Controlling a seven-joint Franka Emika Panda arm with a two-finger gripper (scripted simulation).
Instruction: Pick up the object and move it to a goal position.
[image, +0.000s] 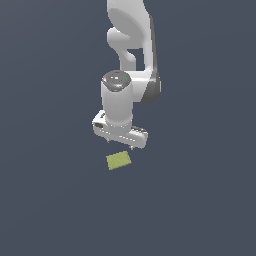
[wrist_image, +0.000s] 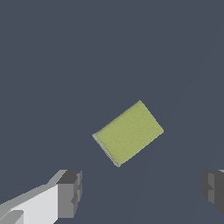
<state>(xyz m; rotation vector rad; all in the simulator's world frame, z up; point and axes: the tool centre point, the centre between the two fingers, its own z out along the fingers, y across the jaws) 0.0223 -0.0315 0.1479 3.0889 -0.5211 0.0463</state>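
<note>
I work in a bare simulated scene: a flat, featureless slate-blue ground (image: 45, 200) fills both views, untextured, with smooth rendered shading on my white arm (image: 131, 45).

Fingers (image: 120, 145) seemingly above block (image: 118, 160)

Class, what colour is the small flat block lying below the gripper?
Plain yellow-green, with no pattern. The block shows best in the wrist view.

The block (wrist_image: 128, 133) was plain yellow-green, the end effector (wrist_image: 142, 192) white with dark grey fingertips (wrist_image: 70, 192), the worktop (image: 50, 200) slate blue.
</note>
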